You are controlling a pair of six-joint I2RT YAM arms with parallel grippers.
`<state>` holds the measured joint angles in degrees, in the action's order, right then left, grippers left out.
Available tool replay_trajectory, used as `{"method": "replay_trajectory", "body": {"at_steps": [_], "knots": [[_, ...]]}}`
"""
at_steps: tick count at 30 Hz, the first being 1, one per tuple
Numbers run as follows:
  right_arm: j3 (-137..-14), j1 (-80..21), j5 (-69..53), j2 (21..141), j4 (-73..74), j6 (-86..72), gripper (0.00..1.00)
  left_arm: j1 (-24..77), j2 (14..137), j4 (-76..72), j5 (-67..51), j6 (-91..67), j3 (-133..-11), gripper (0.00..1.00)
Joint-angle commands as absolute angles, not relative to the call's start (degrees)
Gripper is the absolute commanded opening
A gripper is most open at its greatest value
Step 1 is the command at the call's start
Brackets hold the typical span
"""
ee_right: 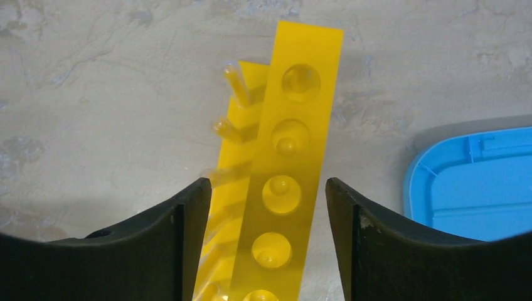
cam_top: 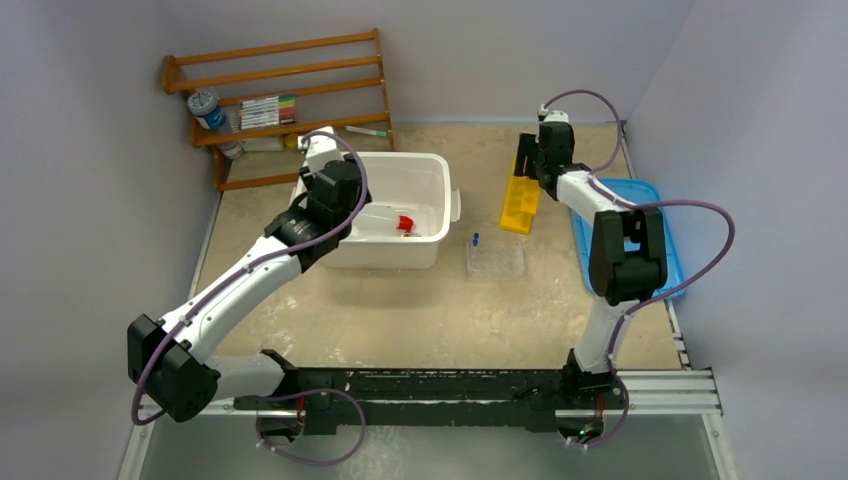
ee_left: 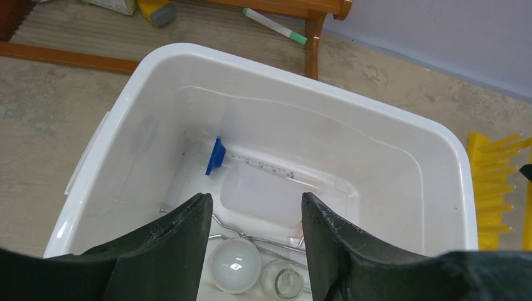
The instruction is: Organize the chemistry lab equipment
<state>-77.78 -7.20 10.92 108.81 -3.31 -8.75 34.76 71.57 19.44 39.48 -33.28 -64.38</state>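
Observation:
My left gripper (ee_left: 256,204) hangs open over the white tub (ee_left: 313,88), holding nothing. Below it in the tub lie a translucent squeeze bottle (ee_left: 260,194), a thin blue-ended tube (ee_left: 216,157), metal tongs (ee_left: 232,232), a round frosted white object (ee_left: 234,264) and a tiny glass jar (ee_left: 282,282). The top view shows the bottle's red cap (cam_top: 404,223). My right gripper (ee_right: 268,188) is open just above a yellow test-tube rack (ee_right: 295,125), one finger on each side of it. The rack (cam_top: 520,200) rests on the table right of the tub.
A clear tray (cam_top: 494,258) with a small blue-topped item stands in front of the rack. A blue lid (cam_top: 640,230) lies at the right edge. A wooden shelf (cam_top: 280,70) at the back left holds coloured markers (cam_top: 268,108); a green marker (ee_left: 275,26) lies by it.

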Motion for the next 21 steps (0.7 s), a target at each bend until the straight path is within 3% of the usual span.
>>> {"method": "replay_trajectory", "body": {"at_steps": [1,9,10,13,15,17,21], "knots": [[-80.6,-8.2,8.9,107.2,-4.7,-6.6,0.71,34.5,70.2,18.7,40.7,-32.0,-65.1,0.54],[-80.8,-8.2,18.7,101.4,-2.7,-11.6,0.66,34.5,72.2,18.4,39.8,-31.9,-66.3,0.54],[-80.1,-8.2,20.1,100.0,-3.3,-11.5,0.6,34.4,72.8,18.3,39.3,-31.9,-67.2,0.54],[-76.9,-8.5,15.9,95.6,-5.4,-11.1,0.25,33.6,75.6,16.0,36.0,-32.0,-70.9,0.54],[-75.1,-9.0,14.0,94.1,-5.4,-11.6,0.08,31.7,79.3,16.0,30.8,-33.1,-77.3,0.54],[-74.0,-9.7,13.1,93.4,-4.0,-12.5,0.0,31.4,83.8,17.1,27.3,-33.6,-83.4,0.54],[-71.2,-11.9,14.2,92.0,-1.9,-15.5,0.0,31.4,91.9,17.3,20.9,-36.4,-91.8,0.54]]}}
